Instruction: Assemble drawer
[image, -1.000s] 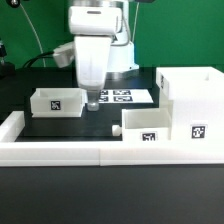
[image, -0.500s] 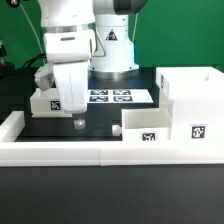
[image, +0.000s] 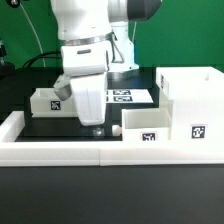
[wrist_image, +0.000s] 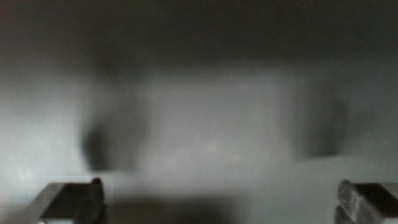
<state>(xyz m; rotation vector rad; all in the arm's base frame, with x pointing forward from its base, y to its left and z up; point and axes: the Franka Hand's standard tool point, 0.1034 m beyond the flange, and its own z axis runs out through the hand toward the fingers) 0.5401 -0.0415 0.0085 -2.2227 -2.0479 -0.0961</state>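
The white box housing (image: 190, 108) stands at the exterior view's right, tags on its front. One white tray (image: 146, 124) sits against its lower left side, tag facing front. The second tray (image: 48, 100) lies at the left, partly hidden behind my arm. My gripper (image: 97, 129) hangs low over the black table between the two trays, close to the front rail, fingers pointing down. In the wrist view the fingertips (wrist_image: 75, 200) stand wide apart at the frame's edges with nothing between them; the rest is a grey blur.
A low white rail (image: 60, 150) edges the table's front and left. The marker board (image: 125, 96) lies behind the gripper, partly hidden by the arm. The arm's base stands at the back.
My gripper has come down almost straight toward the table. The trays and housing have not moved.
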